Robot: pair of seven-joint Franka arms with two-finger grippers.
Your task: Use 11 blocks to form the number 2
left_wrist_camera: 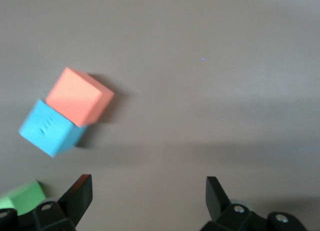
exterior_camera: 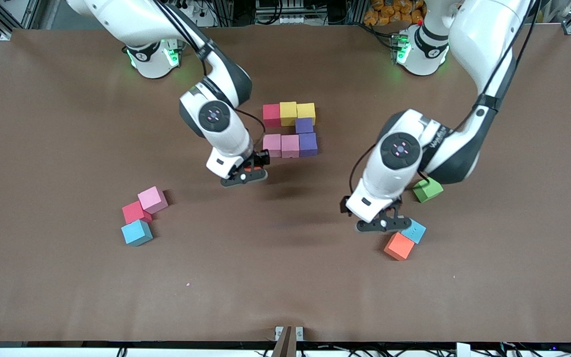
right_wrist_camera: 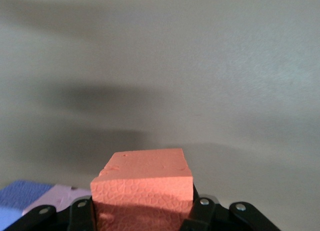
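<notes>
Two loose clusters of cubes lie nearest the camera on the brown tabletop [exterior_camera: 67, 297]. Toward the left arm's end, an orange cube [exterior_camera: 398, 246] touches a light blue cube [exterior_camera: 414, 231] just above it; the left gripper [exterior_camera: 380, 224] hangs over the bare cloth beside them, its fingers [left_wrist_camera: 80, 191] spread wide and empty. A green cube [exterior_camera: 427, 190] sits a little farther from the camera, partly under that arm.

Toward the right arm's end, a blue cube [exterior_camera: 137, 232], a red cube [exterior_camera: 136, 212] and a pink cube [exterior_camera: 152, 199] huddle together, touching, in a short slanting line.

Near the middle, the right gripper [exterior_camera: 244, 176] is up in the air over the cloth just by the pink end of the unfinished figure, clamped on a second orange cube [right_wrist_camera: 145, 188] that shows plainly in the right wrist view.

Farther toward the bases stands the partly built number 2 [exterior_camera: 291, 129]: a top row of a red block [exterior_camera: 271, 114] and two yellow blocks [exterior_camera: 297, 113], a purple block [exterior_camera: 304, 126] under the outer yellow one, then a row of two pink blocks [exterior_camera: 281, 145] and another purple block [exterior_camera: 308, 144].
</notes>
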